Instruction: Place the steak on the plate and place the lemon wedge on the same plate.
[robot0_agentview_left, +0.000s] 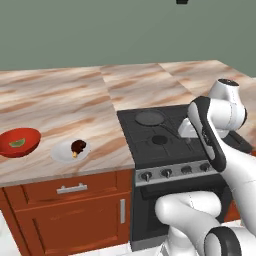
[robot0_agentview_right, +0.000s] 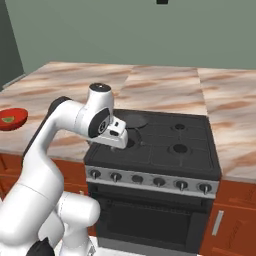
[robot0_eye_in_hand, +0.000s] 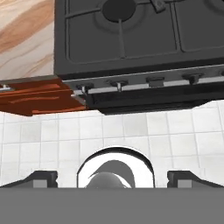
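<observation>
The plate (robot0_agentview_left: 64, 154) lies on the counter (robot0_agentview_left: 60, 110) left of the stove (robot0_agentview_left: 165, 140), near the front edge, and the steak (robot0_agentview_left: 78, 146) already sits on its right part, so the first half of the job looks done and the step in hand is, by my judgement, fetching the lemon wedge (robot0_agentview_left: 18, 143). That wedge rests inside the red bowl (robot0_agentview_left: 31, 136), just left of the plate and apart from it. The arm (robot0_agentview_left: 212, 135) is folded above the stove, well away from both, and the gripper (robot0_eye_in_hand: 112, 180) has its tips spread wide with nothing between them, the hand view looking down over the stove front and the tiled floor. To do this step well, the hand should swing left across the counter, pass over the plate without brushing the steak, and come down into the bowl from above, clear of its rim. The wedge is small and sits low against a sloped wall, so the tips should straddle it squarely and close slowly; a glancing touch would likely slide it up the wall. Lift straight up before crossing to the bare left part of the plate. By size: the plate is round, shallow and plain white; the bowl about as wide; the steak a dark reddish-brown lump with an orange-tan bit at its lower edge; the wedge a yellowish-green sliver, smallest of all.
</observation>
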